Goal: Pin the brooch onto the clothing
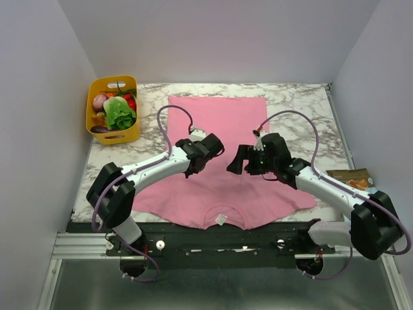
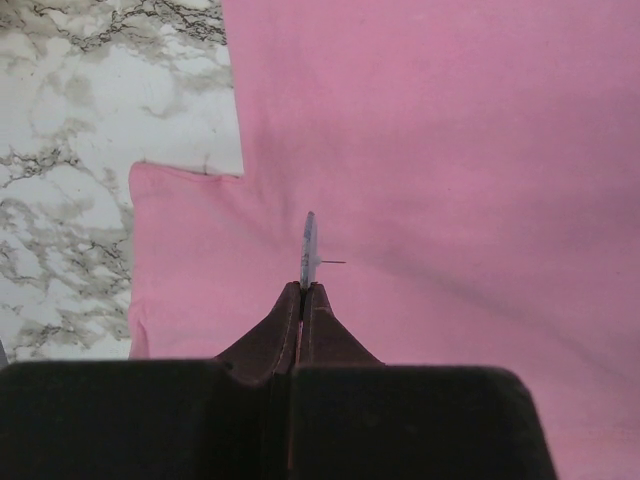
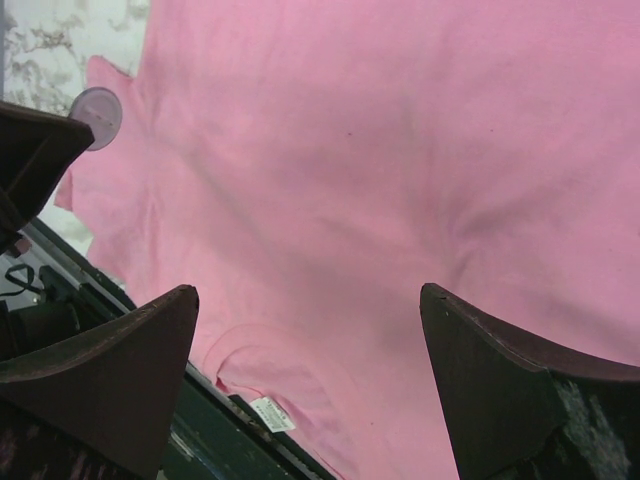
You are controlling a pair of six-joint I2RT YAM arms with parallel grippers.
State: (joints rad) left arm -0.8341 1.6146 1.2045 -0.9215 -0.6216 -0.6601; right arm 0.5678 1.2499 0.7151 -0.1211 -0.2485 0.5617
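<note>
We see the L gripper [image 2: 302, 290] w/ its jaws pressed together, pinching the brooch [image 2: 309, 250] by its lower edge. In the L wrist view the disc stands upright and edge-on, w/ 1 thin pin sticking out sideways to the right. Behind it lies the clothing [image 1: 219, 123], and 1 sleeve shows at the left of that view, w/ marble tabletop [image 1: 297, 103] beyond it. We can't tell whether the pin touches the fabric.

The R gripper [image 3: 307, 292] has its jaws spread wide and holds nothing. Pink fabric fills the gap between its 2 fingers [image 3: 120, 370]. The R wrist view catches the brooch face-on as a pale round disc at upper left, at the tip of the L gripper.

From the top cam, the pink shirt lies flat on the tabletop, neckline at the near edge, white label [image 1: 221, 219] beside it, hem toward the far side. Both arms reach in over the middle of the shirt, the 2 grippers facing each other, near but apart.

A yellow basket [image 1: 122, 137] of vegetables sits at the far left, just beside the shirt. A small packet [image 1: 352, 177] lies at the right edge, behind the R arm.
</note>
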